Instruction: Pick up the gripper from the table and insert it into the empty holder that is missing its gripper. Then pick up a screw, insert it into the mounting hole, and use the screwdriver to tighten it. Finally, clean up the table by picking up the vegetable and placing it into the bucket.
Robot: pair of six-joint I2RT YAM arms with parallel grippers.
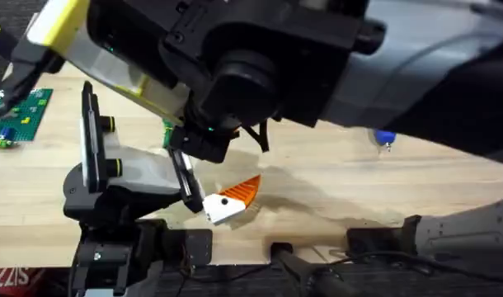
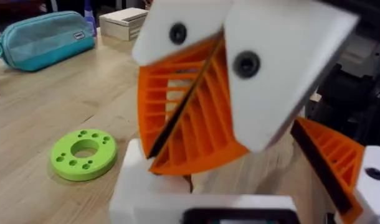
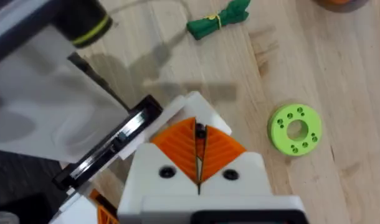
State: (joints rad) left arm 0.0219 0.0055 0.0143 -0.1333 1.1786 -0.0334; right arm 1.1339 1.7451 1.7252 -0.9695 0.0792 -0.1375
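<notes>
Grainy pale wooden table [image 1: 383,186] spreads wide. Right gripper [image 3: 199,155]: white shells, ribbed orange pads closed on a small dark screw at the tips, hanging near the left gripper [image 1: 228,200], whose opening I can't tell. Stubby blue screwdriver [image 1: 385,139] lies well apart on the wood. Lime ring disc [image 3: 294,128], pierced with small holes. Leafy dark-green vegetable [image 3: 220,18] lies beyond it on the table.

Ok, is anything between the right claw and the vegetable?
Nothing visible. In the right wrist view, bare table lies between the shut right claw and the vegetable; the lime-green ring disc sits off to one side.
</notes>
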